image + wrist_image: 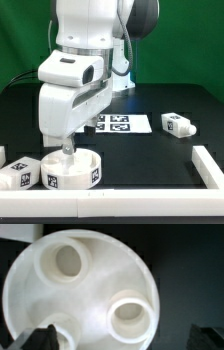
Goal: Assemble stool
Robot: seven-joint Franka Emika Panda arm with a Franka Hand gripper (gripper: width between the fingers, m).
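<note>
evidently the seat lies hollow side up near the front edge of the counter, sockets showing so legs can drop in from above. the tool hangs low over it, jaws spread wide and empty, seemingly straddling the rim to take its wall. one leg sits just beside the seat; a second leg lies well apart, past the marker board. open counter lies between, with the border rail on the exterior view's right.

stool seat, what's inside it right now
The seat holds three round sockets. Two show clearly and are empty; the third is partly hidden behind one finger of the open gripper, so its contents cannot be seen.
</note>
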